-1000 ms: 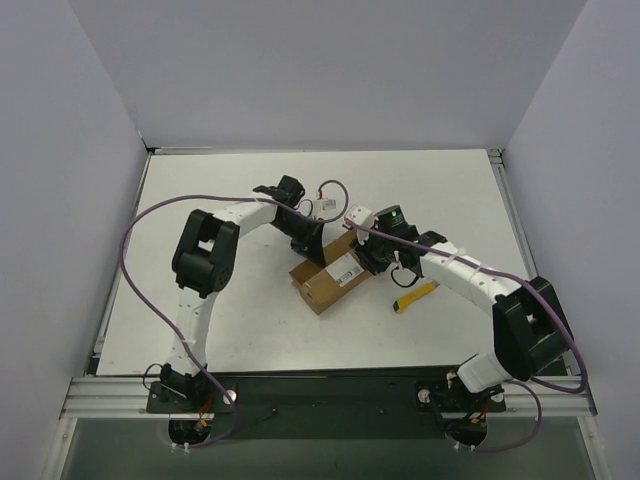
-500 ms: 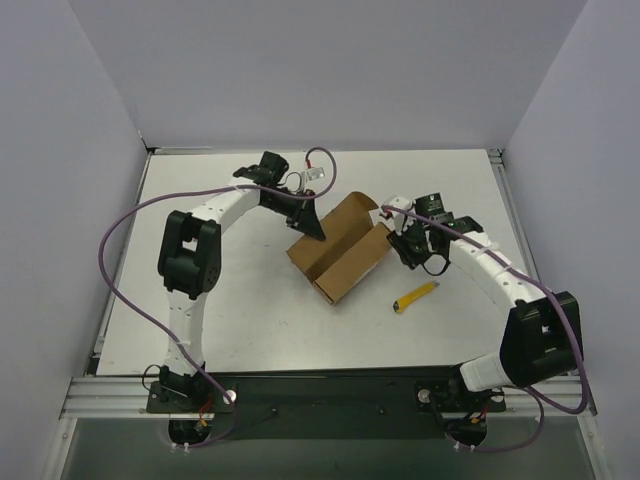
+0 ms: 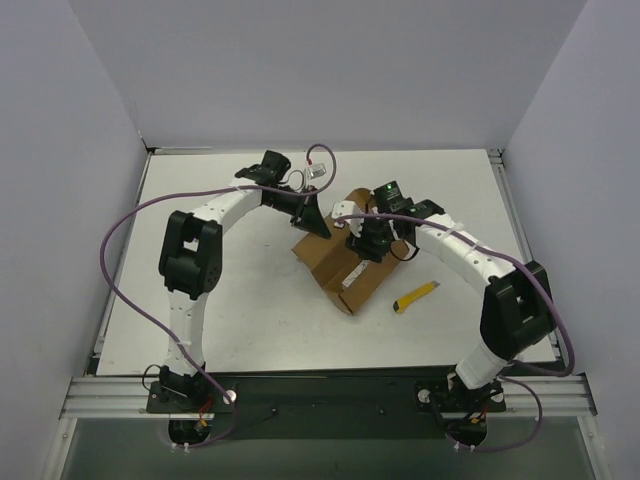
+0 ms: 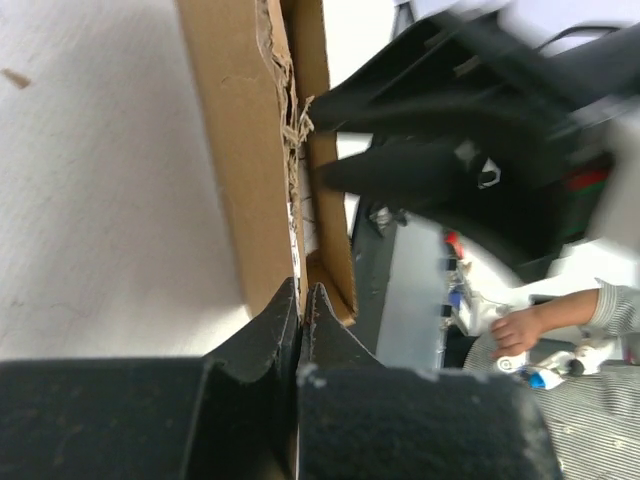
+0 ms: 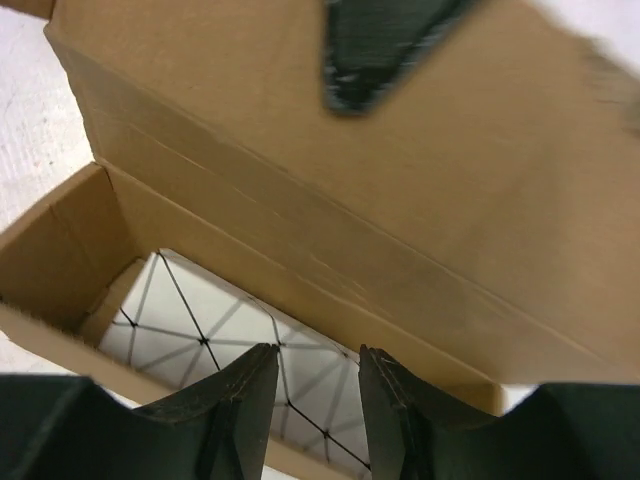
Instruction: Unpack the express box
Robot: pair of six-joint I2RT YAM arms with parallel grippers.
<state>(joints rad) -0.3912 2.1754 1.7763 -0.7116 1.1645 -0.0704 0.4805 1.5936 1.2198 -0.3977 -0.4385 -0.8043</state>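
Express box [image 3: 335,268] opened at the worktop [image 3: 230,300] centre, lid flap pinched in the closed left tool [image 4: 303,298], right tool [image 5: 318,365] held above its interior, jaws slightly parted and empty, white patterned block [image 5: 215,345] seen inside.

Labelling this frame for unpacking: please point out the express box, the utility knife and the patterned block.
express box [image 5: 300,150]: right wrist view, open lid's inner face.
utility knife [image 3: 418,296]: top external view, yellow handle.
patterned block [image 5: 205,335]: right wrist view, top face.

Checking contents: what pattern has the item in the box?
White item with black triangular lines; right wrist view.
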